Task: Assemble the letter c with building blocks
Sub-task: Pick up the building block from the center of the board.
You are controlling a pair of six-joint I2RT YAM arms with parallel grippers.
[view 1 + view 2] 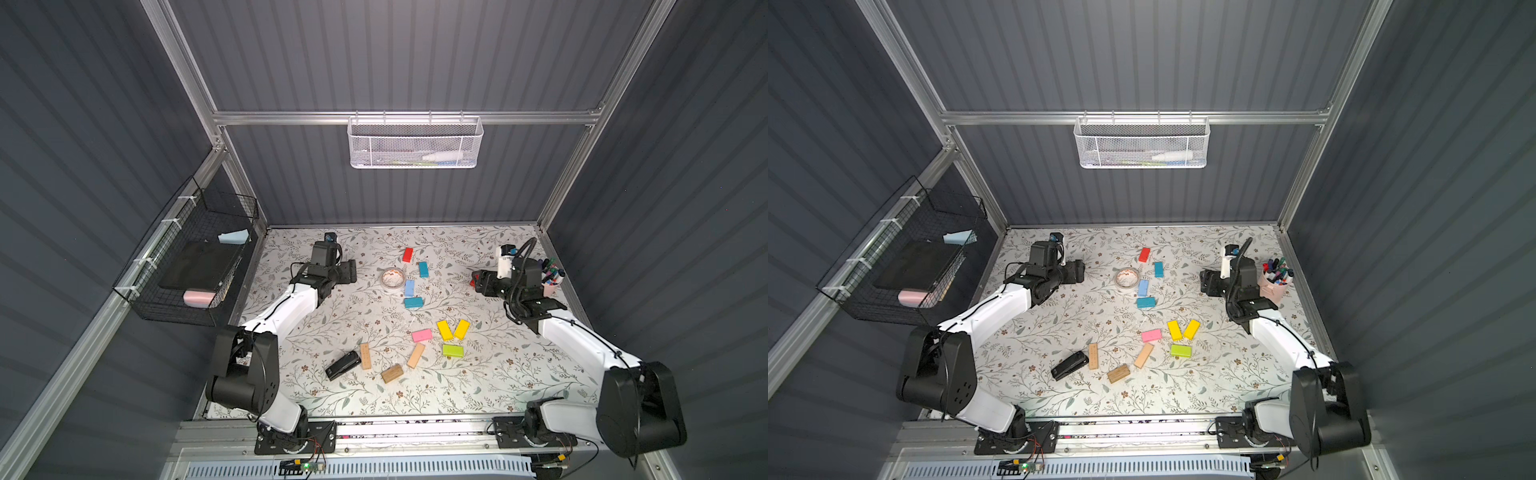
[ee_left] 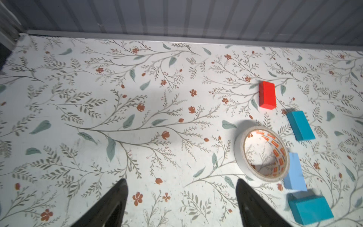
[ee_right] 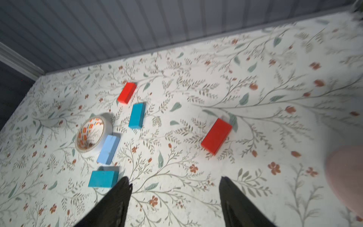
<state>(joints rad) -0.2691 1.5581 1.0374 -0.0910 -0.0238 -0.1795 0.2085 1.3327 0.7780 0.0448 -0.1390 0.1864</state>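
Red block (image 1: 408, 254), teal block (image 1: 423, 269), light blue block (image 1: 409, 287) and a second teal block (image 1: 413, 302) lie in a loose bent line at twelve o'clock from the middle of the floral table (image 1: 498, 374), with the back wall as twelve. The light blue one sits just beside the tape roll (image 1: 392, 279). A second red block (image 3: 216, 136) lies flat ahead of my right gripper (image 3: 174, 177) at two o'clock; its fingers are spread, with nothing between them. My left gripper (image 2: 181, 180), at ten o'clock, is spread wide and also empty. The pink block (image 1: 422, 335), yellow blocks (image 1: 444, 331) (image 1: 461, 328) and lime green block (image 1: 453, 350) cluster at four o'clock. The tan wooden blocks (image 1: 365, 356) (image 1: 416, 355) (image 1: 392, 373) lie at six, the black stapler (image 1: 343, 365) at seven. A pink marker cup (image 1: 1273, 289) stands at three.
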